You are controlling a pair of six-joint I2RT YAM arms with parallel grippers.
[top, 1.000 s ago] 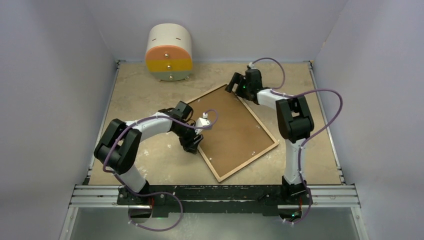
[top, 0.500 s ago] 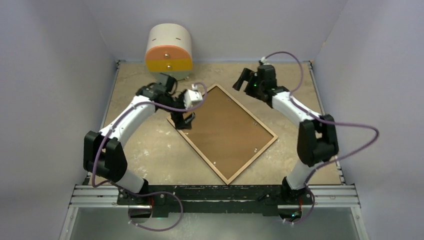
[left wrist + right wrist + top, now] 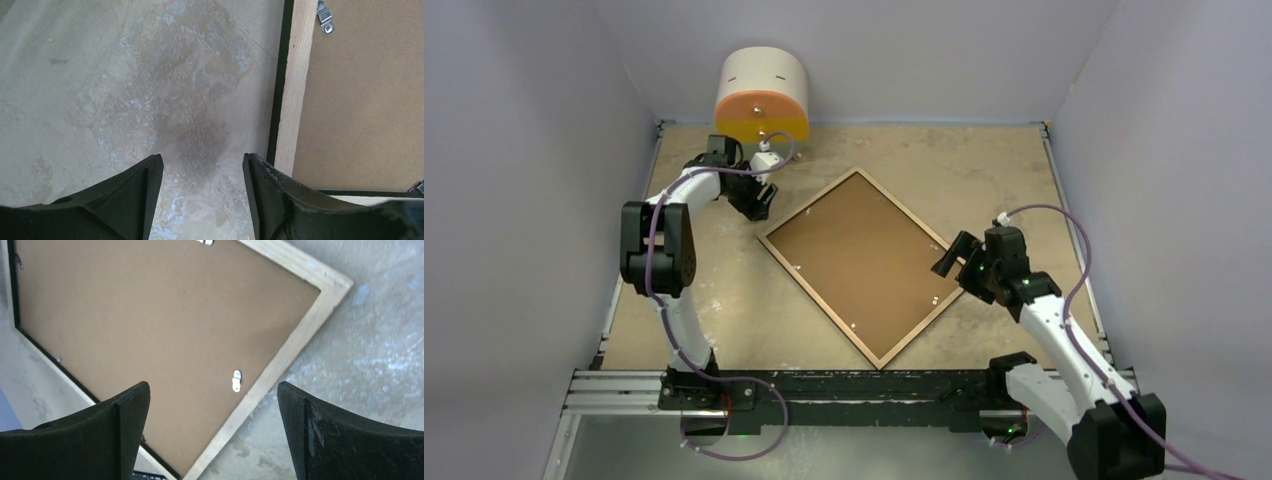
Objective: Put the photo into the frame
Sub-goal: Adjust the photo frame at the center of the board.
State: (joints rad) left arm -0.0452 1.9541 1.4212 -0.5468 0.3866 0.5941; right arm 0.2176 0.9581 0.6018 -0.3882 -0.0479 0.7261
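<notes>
On the left, my left claw [image 3: 754, 196] hangs off the frame's far-left corner, between the frame [image 3: 818, 302] and the drawer unit [image 3: 761, 95]. Its fingers are spread and there's nothing in them. Its own camera has bare bench [image 3: 100, 75] under the gap. The frame's pale wood rim runs just beside the right finger, not touching.

In the middle, the frame lies flat, back side up, turned like a diamond. The brown backing board [image 3: 861, 262] sits inside the rim. I can't see the photo anywhere, not on the bench and not in either claw. My read is that it's already under that board and the job is about finished, but no view proves it.

On the right, my right claw [image 3: 951, 258] hovers over the frame's right corner, jaws wide and empty.

The overhead view gives me the layout, with my right claw covering the frame's right corner, but the fittings are only specks. The left wrist camera shows a metal clip [image 3: 325, 17] at the rim. The right wrist camera shows another clip [image 3: 236, 380] lying on the board near the wood. I can't tell whether they're turned to lock the board, so that check is what's left.
</notes>
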